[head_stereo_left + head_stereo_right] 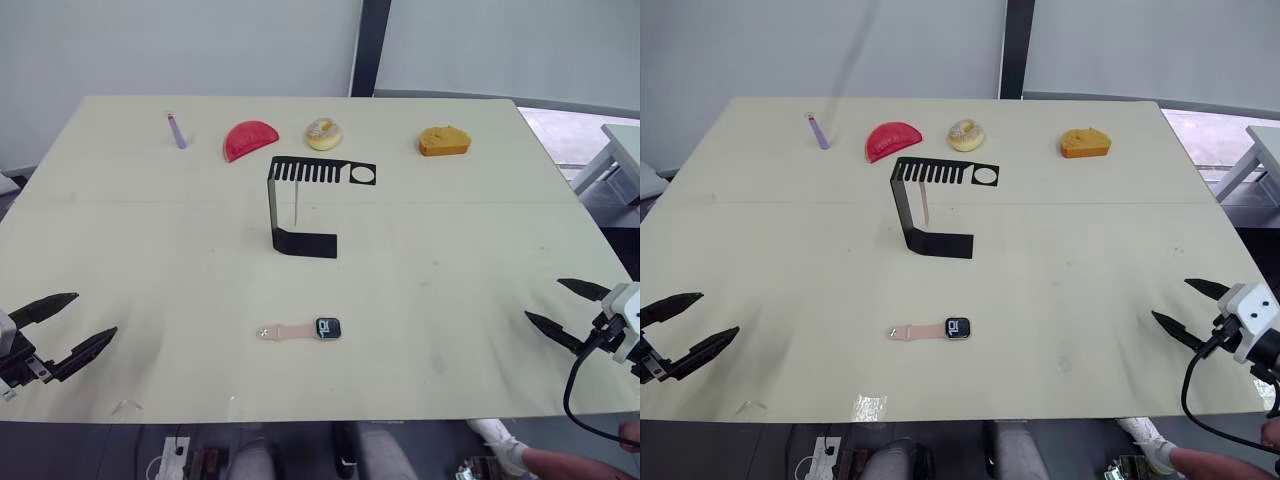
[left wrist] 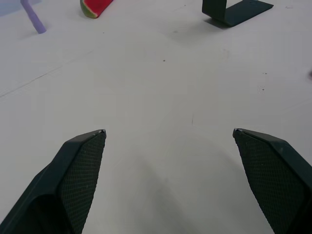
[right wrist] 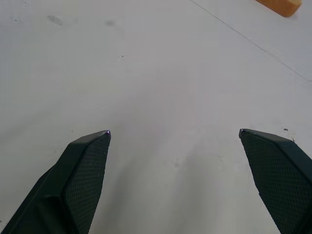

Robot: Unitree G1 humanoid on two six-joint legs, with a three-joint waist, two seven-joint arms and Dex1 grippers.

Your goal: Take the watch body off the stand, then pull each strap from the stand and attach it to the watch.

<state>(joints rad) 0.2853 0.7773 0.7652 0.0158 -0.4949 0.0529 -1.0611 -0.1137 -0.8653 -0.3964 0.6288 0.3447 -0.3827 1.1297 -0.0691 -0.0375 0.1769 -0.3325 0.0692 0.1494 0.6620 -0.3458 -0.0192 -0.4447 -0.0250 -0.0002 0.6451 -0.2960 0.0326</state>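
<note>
The watch body (image 1: 328,328) lies flat on the table near the front middle, screen up. One pale pink strap (image 1: 285,331) extends from its left side, touching it. The black stand (image 1: 305,200) rises behind it at mid-table, its comb-slotted top plate pointing right. A second pink strap (image 1: 925,205) hangs from one of the slots. My left gripper (image 1: 95,314) hovers open over the front left of the table, far from the watch. On the opposite side, my right gripper (image 1: 544,300) is open near the front right edge. Both hold nothing.
Along the far side of the table (image 1: 450,250) lie a purple stick (image 1: 176,130), a red watermelon slice (image 1: 249,140), a doughnut (image 1: 324,133) and an orange cake piece (image 1: 444,141). A person's shoe (image 1: 497,438) shows below the table's front edge.
</note>
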